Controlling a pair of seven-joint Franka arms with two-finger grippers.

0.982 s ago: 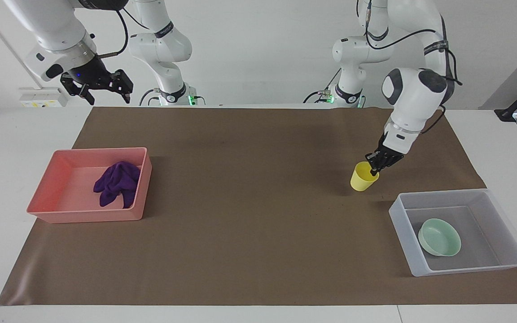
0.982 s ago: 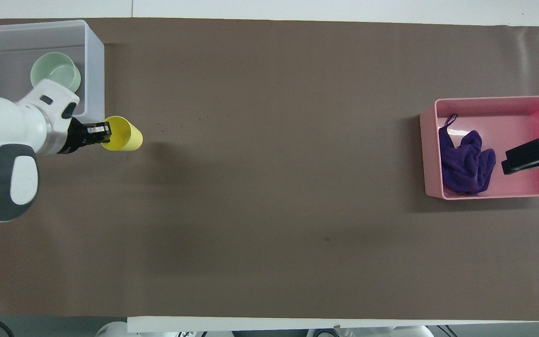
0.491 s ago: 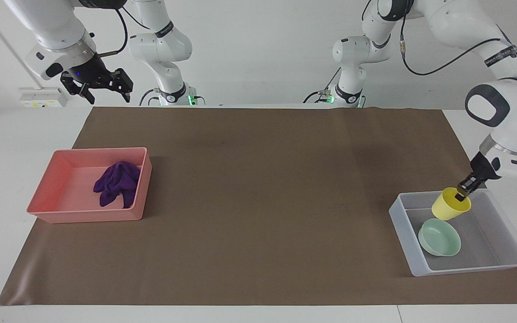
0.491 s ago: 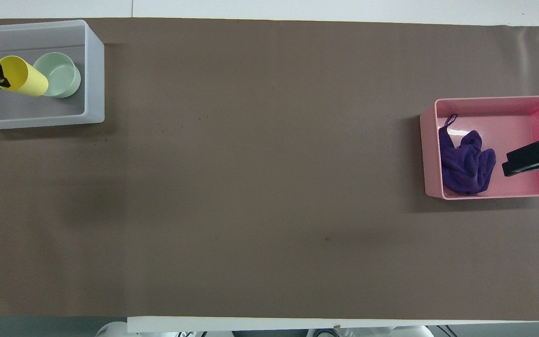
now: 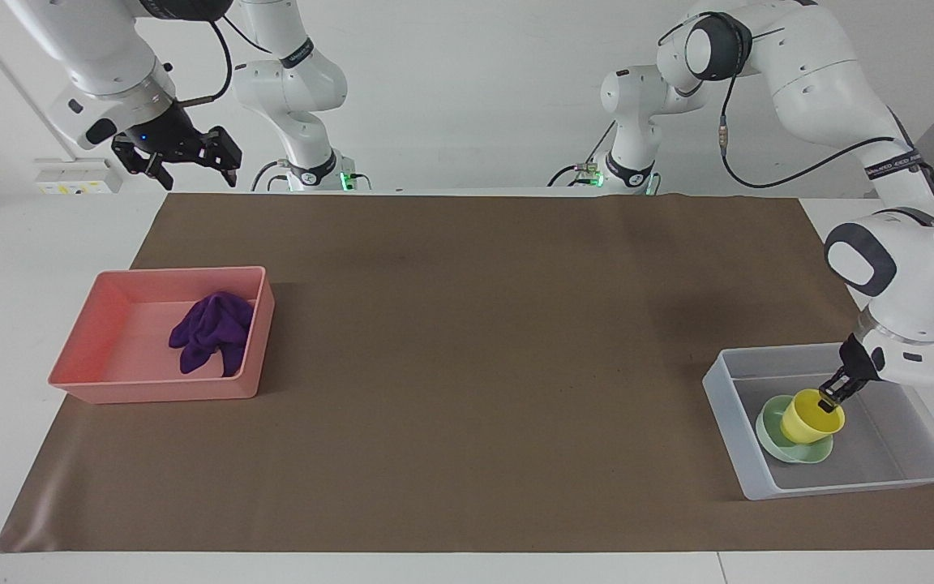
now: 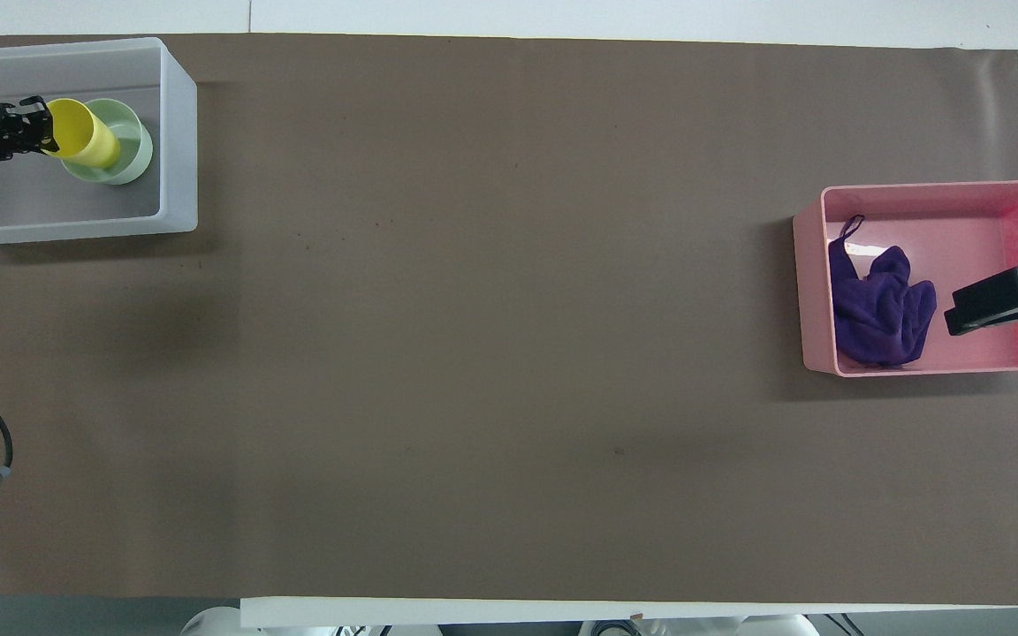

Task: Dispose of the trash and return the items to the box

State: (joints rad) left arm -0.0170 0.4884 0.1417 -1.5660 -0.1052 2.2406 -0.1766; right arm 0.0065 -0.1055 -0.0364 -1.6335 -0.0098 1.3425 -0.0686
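Note:
My left gripper is shut on the rim of the yellow cup and holds it tilted inside the translucent grey-white box. The cup's base is in or just above the mint-green bowl, which lies on the box floor. The overhead view shows the same: gripper, cup, bowl, box. The purple rag lies in the pink tray. My right gripper waits open and empty, high above the tray's end of the table.
In the overhead view the rag lies bunched toward one end of the pink tray, and one of the right gripper's fingers shows over the tray. A brown mat covers the table between tray and box.
My left gripper carried the yellow cup from over the mat beside the box into the box and lowered it over the green bowl. The right arm barely moved.

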